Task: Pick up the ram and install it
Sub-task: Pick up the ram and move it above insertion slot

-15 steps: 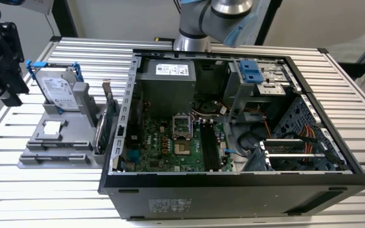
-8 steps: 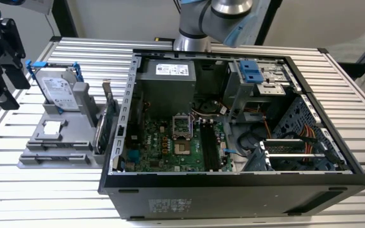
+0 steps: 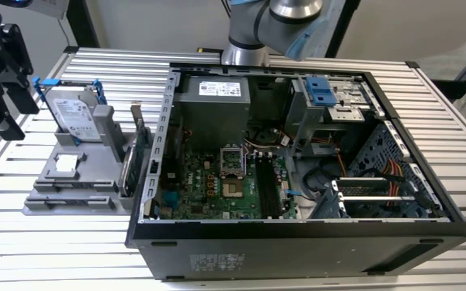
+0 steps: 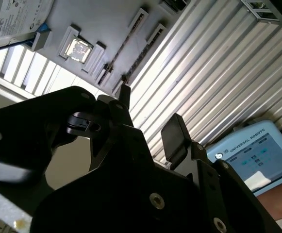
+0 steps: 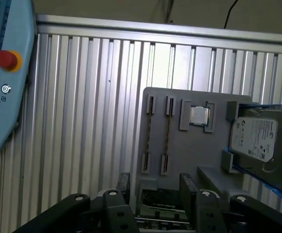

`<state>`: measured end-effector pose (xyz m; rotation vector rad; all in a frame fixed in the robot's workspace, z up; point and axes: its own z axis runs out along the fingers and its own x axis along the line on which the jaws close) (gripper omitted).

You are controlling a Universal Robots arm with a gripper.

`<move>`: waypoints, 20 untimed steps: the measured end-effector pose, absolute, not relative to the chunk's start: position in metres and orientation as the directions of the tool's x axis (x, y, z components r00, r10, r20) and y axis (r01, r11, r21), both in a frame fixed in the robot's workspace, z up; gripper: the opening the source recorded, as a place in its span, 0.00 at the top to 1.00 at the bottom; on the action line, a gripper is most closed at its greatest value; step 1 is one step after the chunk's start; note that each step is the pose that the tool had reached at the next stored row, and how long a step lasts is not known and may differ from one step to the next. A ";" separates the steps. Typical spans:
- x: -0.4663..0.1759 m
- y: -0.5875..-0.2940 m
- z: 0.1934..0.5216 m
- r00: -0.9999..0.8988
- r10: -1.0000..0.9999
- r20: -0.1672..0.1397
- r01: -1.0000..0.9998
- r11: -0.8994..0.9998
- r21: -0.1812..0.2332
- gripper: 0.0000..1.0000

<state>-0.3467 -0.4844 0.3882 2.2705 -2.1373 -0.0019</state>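
We saw the ribbed metal table (image 3: 55, 242) carrying the computer case (image 3: 298, 251). It lay on its side with the panel off, we judged so that the board's long black slots (image 3: 267, 185) faced upward for a straight push. Beside it, the grey holder (image 5: 179, 160) kept each part in its own seat, with the hard drive (image 5: 259, 138) propped at one end. The jaws hung above the holder, spread wide and empty. The ram (image 5: 168, 132) stood on edge in a narrow slot of that holder, we judged so its top edge could be pinched. From above it showed as a thin dark strip, its chips hidden.
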 end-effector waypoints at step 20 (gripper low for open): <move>-0.347 -0.482 0.378 0.035 -0.999 0.015 -0.999 -0.035 0.018 0.00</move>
